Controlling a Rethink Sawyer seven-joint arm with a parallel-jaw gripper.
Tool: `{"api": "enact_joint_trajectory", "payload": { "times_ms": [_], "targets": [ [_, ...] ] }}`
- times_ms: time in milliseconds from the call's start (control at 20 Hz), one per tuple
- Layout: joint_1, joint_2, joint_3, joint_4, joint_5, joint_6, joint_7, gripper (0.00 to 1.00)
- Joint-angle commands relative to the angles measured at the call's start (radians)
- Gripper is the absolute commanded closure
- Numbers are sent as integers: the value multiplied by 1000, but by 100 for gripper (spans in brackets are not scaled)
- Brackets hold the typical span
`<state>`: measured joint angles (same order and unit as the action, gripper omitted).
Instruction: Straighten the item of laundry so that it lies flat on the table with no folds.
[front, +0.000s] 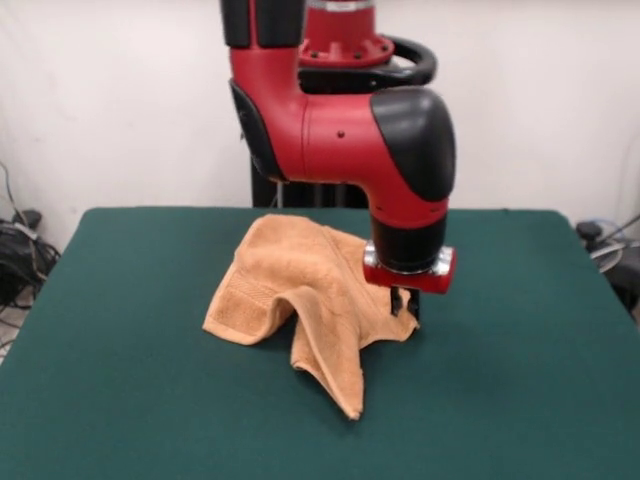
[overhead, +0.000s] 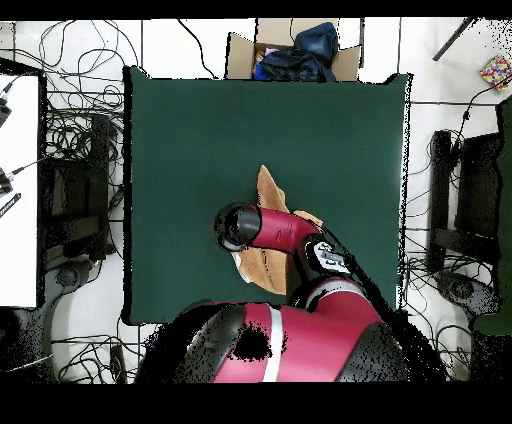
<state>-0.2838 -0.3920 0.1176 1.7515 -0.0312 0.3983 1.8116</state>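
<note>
The item of laundry, an orange-tan towel, lies crumpled in the middle of the green table, humped up with deep folds and one corner pointing toward the front edge. My gripper is down low at the towel's right-hand corner, touching or just beside it. From overhead, the red arm covers most of the towel; only a pointed flap and a patch under the arm show, and the gripper is hidden beneath the wrist.
A cardboard box holding dark cloth stands just beyond the table's far edge in the overhead view. Cables and dark equipment lie on the floor along both sides.
</note>
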Motion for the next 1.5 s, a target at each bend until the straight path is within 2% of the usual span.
{"api": "enact_joint_trajectory", "payload": {
  "times_ms": [50, 300, 550, 750, 1200, 1350, 1500],
  "targets": [
    [-20, 42, 126, 92, 78, -192, 239, 100],
    [-9, 2, 204, 165, 139, -208, 276, 100],
    [-50, 3, 328, 260, 227, -251, 324, 100],
    [-73, 14, 406, 300, 264, -279, 317, 100],
    [-84, 20, 520, 325, 336, -257, 297, 100],
    [-52, 5, 508, 316, 364, -250, 307, 100],
    [-39, 31, 512, 291, 376, -263, 289, 100]
  ]
}}
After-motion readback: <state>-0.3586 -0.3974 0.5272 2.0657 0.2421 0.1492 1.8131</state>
